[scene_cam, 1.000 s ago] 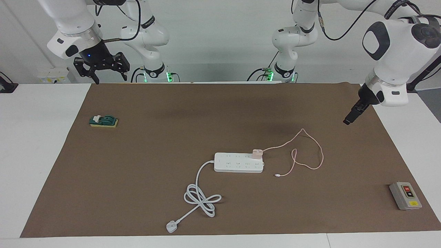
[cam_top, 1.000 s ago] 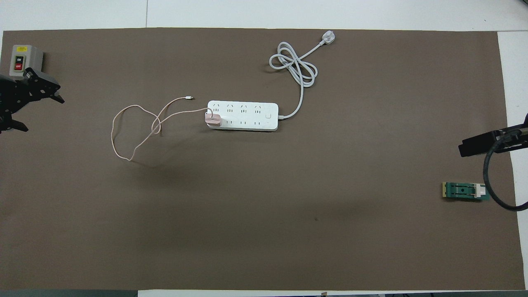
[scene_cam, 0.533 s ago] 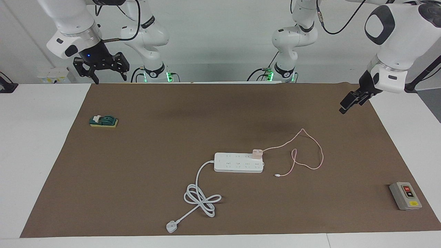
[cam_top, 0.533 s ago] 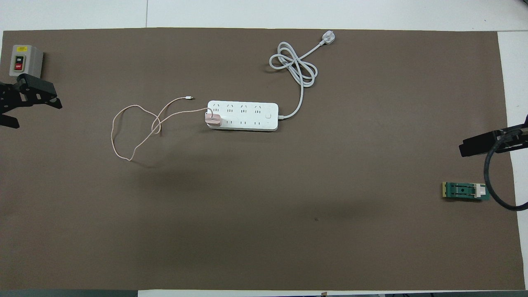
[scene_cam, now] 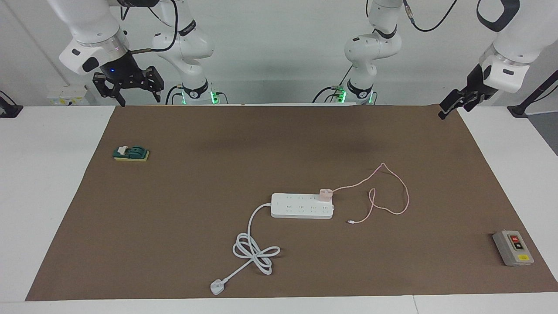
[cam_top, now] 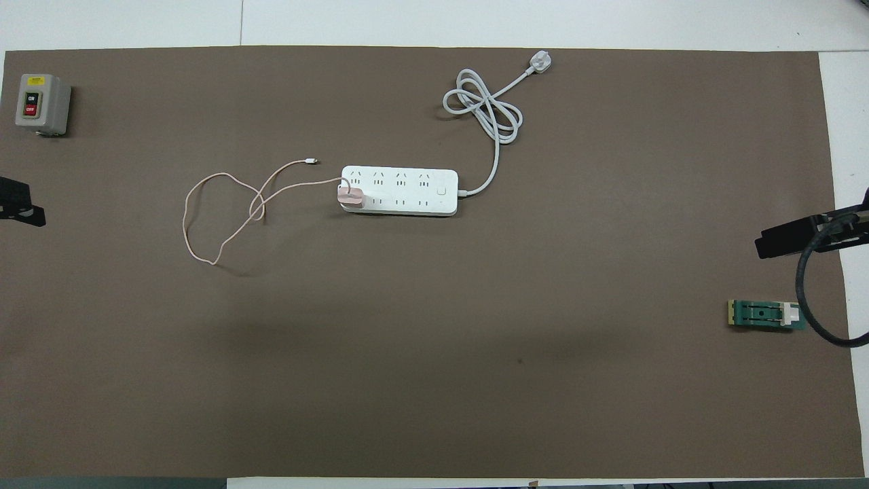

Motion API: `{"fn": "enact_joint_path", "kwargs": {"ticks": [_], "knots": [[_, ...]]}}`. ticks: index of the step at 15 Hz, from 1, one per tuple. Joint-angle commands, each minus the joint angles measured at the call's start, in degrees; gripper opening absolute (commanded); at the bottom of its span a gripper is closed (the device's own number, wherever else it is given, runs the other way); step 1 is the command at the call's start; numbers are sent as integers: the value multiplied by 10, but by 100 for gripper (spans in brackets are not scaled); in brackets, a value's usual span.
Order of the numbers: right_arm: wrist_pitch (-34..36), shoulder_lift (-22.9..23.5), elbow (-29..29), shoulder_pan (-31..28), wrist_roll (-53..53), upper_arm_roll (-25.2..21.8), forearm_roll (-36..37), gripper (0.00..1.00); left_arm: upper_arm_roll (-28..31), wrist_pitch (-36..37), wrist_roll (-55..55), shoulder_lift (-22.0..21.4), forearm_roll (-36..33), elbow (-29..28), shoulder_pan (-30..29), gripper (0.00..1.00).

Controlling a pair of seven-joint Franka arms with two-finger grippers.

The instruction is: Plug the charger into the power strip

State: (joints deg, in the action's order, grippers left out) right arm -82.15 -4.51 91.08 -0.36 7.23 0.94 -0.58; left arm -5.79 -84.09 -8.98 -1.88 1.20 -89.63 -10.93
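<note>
The left gripper hangs in the air over the mat's edge at its own arm's end of the table, jaws spread wide and holding nothing. The right gripper is raised over the mat's edge at the other end, fingers parted, also empty-handed. On the brown mat, the pale pink charger sits plugged into the end of the white power strip toward the left arm's end, on its row nearer the robots, its thin pink cable looping loosely beside it. The strip's thick white cord coils farther from the robots, ending in a white plug. A grey switch box and a green block lie well apart.
</note>
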Motion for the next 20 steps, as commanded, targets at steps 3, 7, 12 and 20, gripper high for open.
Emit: {"fn": "enact_joint_path", "kwargs": {"ticks": [3,7,12,20], "knots": [[-6,-13,15,-8,9,4,5,100,-3,-4,19,-23,5,-21,-16,100],[-8,-13,14,-7,8,4,5,100,-3,-27,20,-22,3,-21,-16,100],[-8,-13,15,-7,7,4,5,100,67,1,20,-22,-8,-14,85,100],[-7,-13,15,-9,7,4,5,100,64,-1,56,-23,-7,-20,105,100]]}}
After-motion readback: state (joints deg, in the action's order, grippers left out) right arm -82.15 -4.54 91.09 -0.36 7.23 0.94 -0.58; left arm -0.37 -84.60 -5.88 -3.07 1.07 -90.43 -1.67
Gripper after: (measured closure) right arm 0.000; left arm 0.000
